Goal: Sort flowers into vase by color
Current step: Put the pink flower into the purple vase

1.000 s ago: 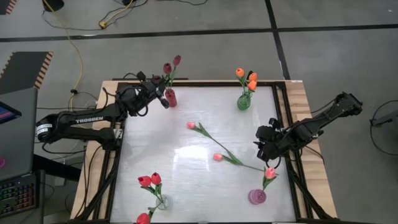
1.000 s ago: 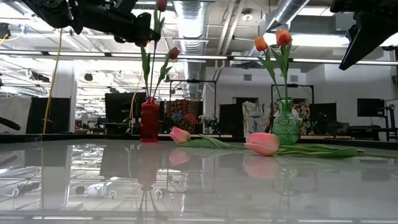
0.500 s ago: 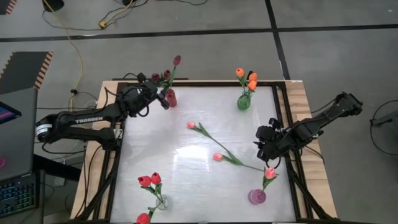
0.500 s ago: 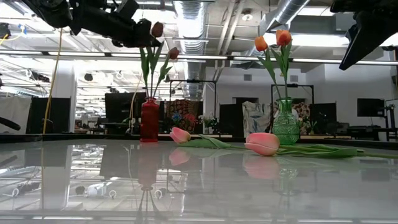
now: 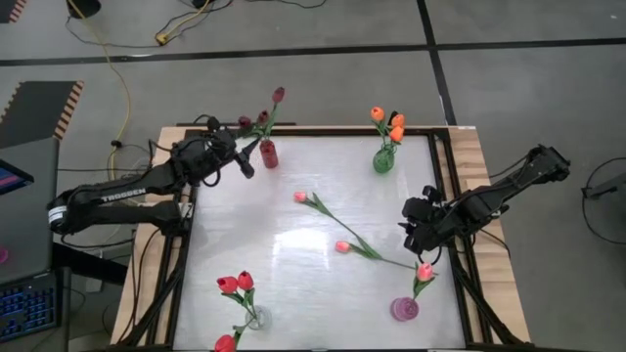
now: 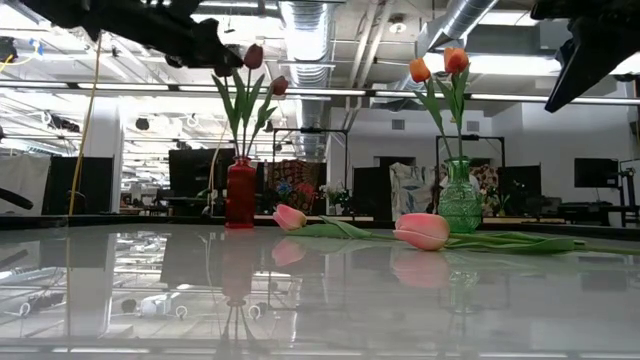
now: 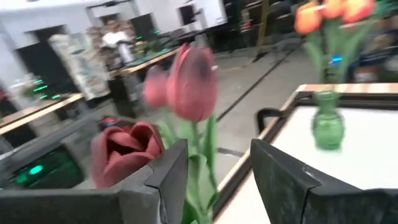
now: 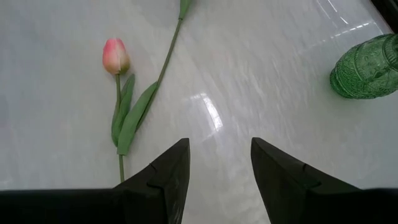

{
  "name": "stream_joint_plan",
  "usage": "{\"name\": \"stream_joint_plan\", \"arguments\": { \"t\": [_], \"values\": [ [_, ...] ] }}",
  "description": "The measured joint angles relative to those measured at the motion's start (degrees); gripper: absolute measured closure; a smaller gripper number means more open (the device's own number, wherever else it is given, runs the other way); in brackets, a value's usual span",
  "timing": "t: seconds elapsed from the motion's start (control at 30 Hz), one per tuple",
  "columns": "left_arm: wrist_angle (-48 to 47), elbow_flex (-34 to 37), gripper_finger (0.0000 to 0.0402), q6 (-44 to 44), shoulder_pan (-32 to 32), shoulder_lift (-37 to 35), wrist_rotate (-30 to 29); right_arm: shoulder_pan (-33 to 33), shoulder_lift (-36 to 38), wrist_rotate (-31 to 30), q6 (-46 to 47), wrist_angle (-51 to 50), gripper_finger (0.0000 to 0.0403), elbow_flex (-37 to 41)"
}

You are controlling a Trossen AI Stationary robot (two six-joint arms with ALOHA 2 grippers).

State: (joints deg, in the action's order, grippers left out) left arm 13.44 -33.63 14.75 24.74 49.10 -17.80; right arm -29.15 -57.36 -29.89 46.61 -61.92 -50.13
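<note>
Lay flat in the middle of the table (image 5: 293,293): two pink tulips (image 5: 301,197) (image 5: 343,247), heads toward the left side, long stems running slantwise toward the right arm. Lay close together, stems nearly crossing.

Stood up in a red vase (image 5: 268,154) at the far left corner: three maroon tulips (image 6: 254,56), stems mostly upright and fanning apart, one head leaning out past the table edge. Stood up in a green vase (image 5: 382,160) at the far right: orange tulips (image 5: 378,114), heads up. Leaned in a clear vase (image 5: 256,318) at the near left: red tulips (image 5: 236,284). Leaned in a purple vase (image 5: 404,309) at the near right: one pink tulip (image 5: 425,272).

Hung just beside the red vase: left gripper (image 5: 242,163), fingers apart, holding nothing. Seen between its fingers (image 7: 168,180) in the left wrist view: the maroon heads, very near, not pinched.

Hung over the right edge of the table, above the stem ends: right gripper (image 5: 415,238), fingers (image 8: 168,174) apart, holding nothing, only bare table between them.
</note>
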Motion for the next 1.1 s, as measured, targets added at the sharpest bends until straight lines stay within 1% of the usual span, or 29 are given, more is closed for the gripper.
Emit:
{"name": "stream_joint_plan", "arguments": {
  "t": [0.17,0.27,0.4,0.5,0.6,0.73,0.93,1.1],
  "values": [
    [-3.2,0.0,0.0239,-0.3,0.0,-3.3,9.4,0.0,0.0,0.0,0.0,1.5,0.0207,0.0],
    [-5.6,0.0,0.0239,-2.2,0.0,-4.7,15.5,0.0,0.0,0.0,0.0,2.4,0.0207,0.0],
    [-9.7,0.0,0.0239,-5.7,-0.1,-5.0,23.1,0.0,0.0,0.1,0.0,4.7,0.0207,0.0],
    [-12.8,0.0,0.0239,-8.0,-0.5,-4.3,27.2,0.0,0.0,1.6,0.1,6.3,0.0207,0.0],
    [-15.1,0.0,0.0241,-9.6,-1.9,-3.0,28.4,0.0,-0.6,3.0,0.1,8.1,0.0207,0.0],
    [-15.3,0.0,0.0253,-10.0,-4.6,-0.6,28.5,0.0,-3.0,4.2,0.1,9.7,0.0207,0.0],
    [-15.3,0.0,0.0273,-9.9,-7.8,3.4,28.0,0.0,-8.7,10.2,0.1,12.7,0.0207,0.0],
    [-15.0,0.0,0.0278,-9.9,-9.1,6.2,27.8,0.0,-13.3,15.0,0.8,14.1,0.0207,0.0]
  ]
}}
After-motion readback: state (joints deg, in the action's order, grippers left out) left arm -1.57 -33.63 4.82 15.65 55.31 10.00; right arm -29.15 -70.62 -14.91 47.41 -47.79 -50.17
